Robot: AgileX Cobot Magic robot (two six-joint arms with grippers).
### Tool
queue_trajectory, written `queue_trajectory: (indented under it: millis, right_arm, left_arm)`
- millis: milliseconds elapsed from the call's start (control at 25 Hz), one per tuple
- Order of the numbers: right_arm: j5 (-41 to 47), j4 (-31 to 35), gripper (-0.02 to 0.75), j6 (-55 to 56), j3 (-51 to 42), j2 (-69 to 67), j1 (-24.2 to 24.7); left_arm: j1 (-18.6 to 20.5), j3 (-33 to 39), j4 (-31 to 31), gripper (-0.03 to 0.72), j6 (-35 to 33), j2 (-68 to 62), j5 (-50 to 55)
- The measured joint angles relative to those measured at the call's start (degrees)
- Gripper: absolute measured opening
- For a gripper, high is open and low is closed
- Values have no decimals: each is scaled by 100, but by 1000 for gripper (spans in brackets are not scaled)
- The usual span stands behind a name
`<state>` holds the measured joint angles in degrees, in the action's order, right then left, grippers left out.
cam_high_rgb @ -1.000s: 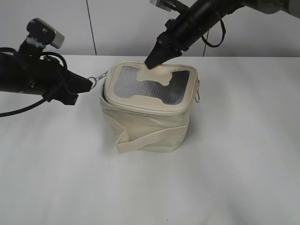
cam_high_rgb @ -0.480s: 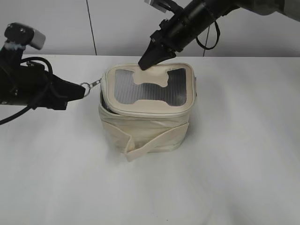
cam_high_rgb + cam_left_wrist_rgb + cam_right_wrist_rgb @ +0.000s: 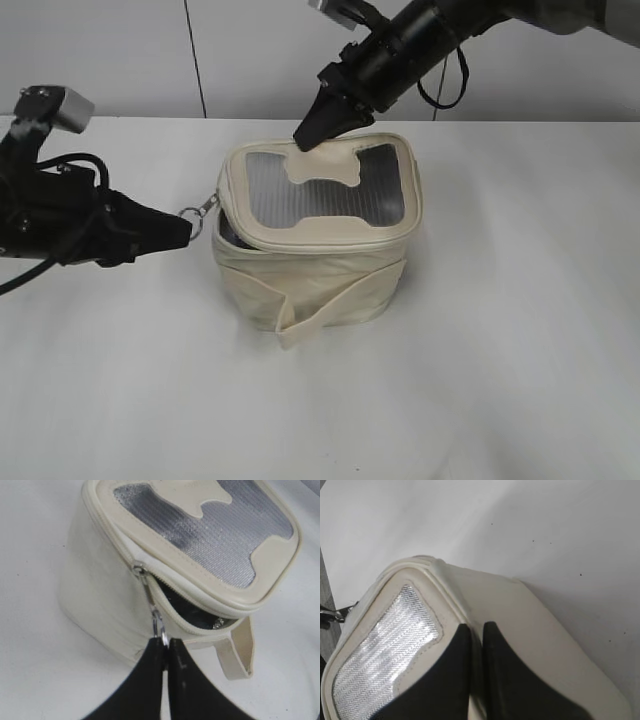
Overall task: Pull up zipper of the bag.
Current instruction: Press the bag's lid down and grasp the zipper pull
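1. Sitting upright on the white tabletop (image 3: 480,380): the bag (image 3: 315,275), grey window lid on top, wide strap (image 3: 335,305) slung across its front wall.
2. Pinching the ring of the silver pull (image 3: 154,614) at the bag's left corner: left gripper (image 3: 166,641), fingers (image 3: 150,655) closed tight on the ring, with the pull drawn out taut toward them.
3. Pressing down on the bag's rear lid edge: right gripper (image 3: 305,140), fingers (image 3: 495,640) nearly together with only a thin slit between; seemingly bracing the lid, though a true grasp of fabric cannot be told.
4. Gaping along the bag's front-left rim: the zipper (image 3: 165,592), dark lining visible through the open track below the lid.
5. Judging progress: grip and bracing in place, closure partial at best, with the open stretch along the front rim left to run.
6. Remaining unclear: state of the track around the bag's far side, hidden from every view.
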<state>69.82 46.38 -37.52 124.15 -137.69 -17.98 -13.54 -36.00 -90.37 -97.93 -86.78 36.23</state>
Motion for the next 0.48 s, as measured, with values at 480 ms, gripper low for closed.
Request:
queue_trajectory:
  millis: [480]
  right_arm:
    - [-3,94,45,306,-21,-7,-11]
  left_arm:
    - [14,-5,1763,-8,1881,622,96]
